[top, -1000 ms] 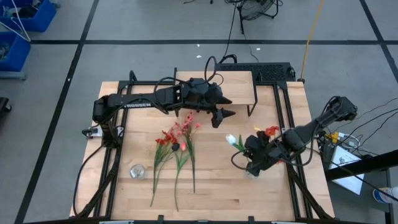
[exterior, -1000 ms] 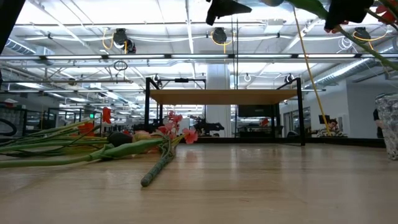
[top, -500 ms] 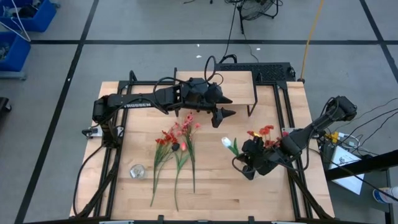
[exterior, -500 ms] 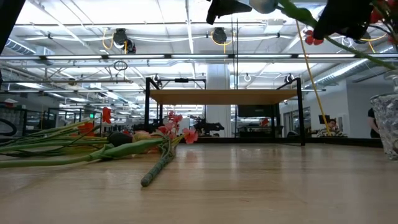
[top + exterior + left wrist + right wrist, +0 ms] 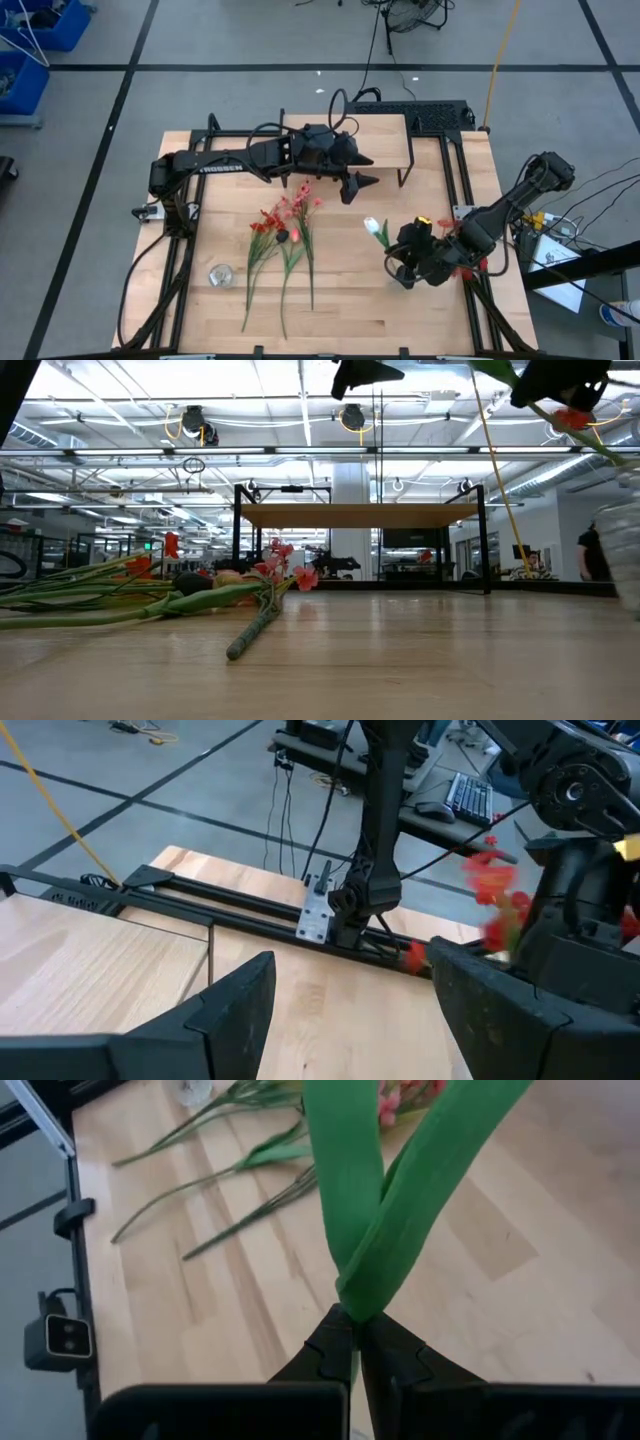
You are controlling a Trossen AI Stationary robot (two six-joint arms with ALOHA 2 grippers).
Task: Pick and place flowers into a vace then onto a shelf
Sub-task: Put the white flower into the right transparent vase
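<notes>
Blue bins on grey floor; keyboard beyond table.

bare tabletop lies open between the loose flowers and the right gripper. away from the flowers toward the table's far edge, the left gripper hangs with jaws apart, just before the shelf, crowding that stretch.

Lighting: bright, even, overhead.
Long white ceiling strip lights glare in the low view; shadows on the pale wooden tabletop stay soft. The red artificial blossoms smear with motion blur in the left wrist view.
</notes>
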